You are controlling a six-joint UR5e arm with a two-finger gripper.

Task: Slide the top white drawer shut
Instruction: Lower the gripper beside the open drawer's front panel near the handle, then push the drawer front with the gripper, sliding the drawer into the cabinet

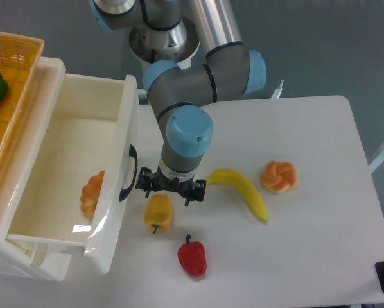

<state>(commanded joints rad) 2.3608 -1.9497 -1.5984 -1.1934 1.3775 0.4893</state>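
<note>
The top white drawer (70, 173) stands pulled well out, its black handle (129, 173) just beside the gripper (170, 187) — whose fingers are spread, holding nothing. A yellow pepper (158, 213) lies just below the gripper, a banana (242, 191) on the gripper's far side from the drawer — a knotted bread roll beyond.
</note>
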